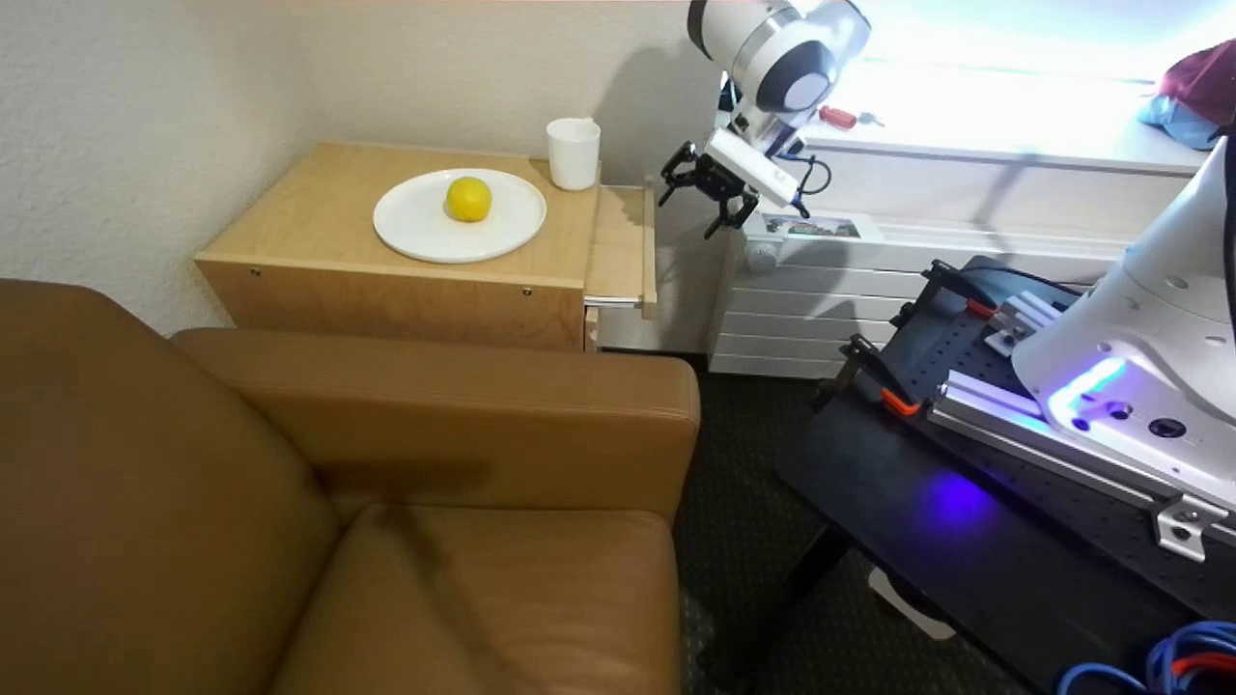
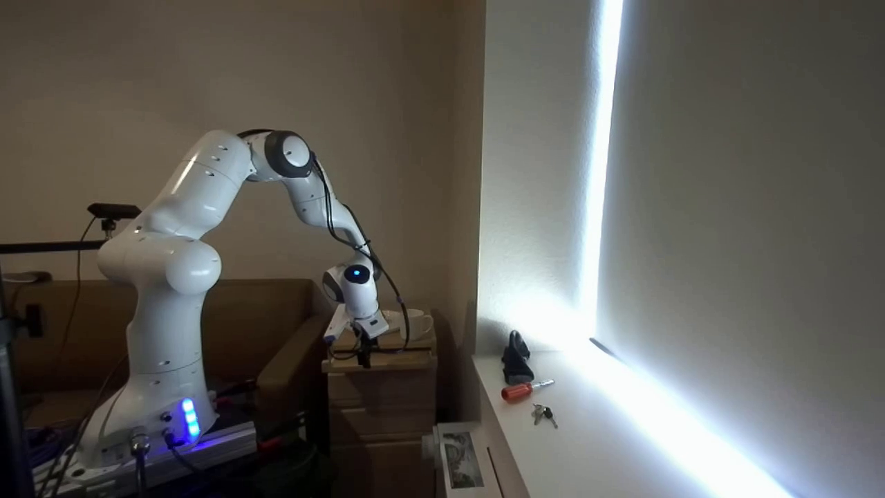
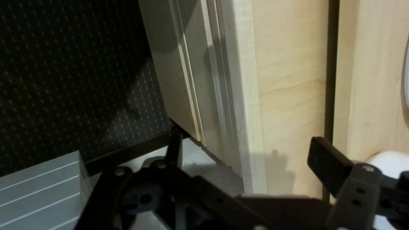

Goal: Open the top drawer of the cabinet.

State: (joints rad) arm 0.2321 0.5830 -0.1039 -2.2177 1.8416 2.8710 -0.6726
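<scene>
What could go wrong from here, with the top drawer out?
The mug stands near the edge of the cabinet, beside the open top drawer; a jolt might tip it in.
The round yellow object on the plate could roll.
The fingers, open near the top drawer, might nudge it shut.

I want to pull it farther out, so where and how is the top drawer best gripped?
I'd probably take the top drawer by the upper edge of its front panel, near the middle, coming down from above so the gripper straddles it. The drawer stands partly out of the cabinet, leaving this narrow edge free on both sides, and the gripper is open.
</scene>
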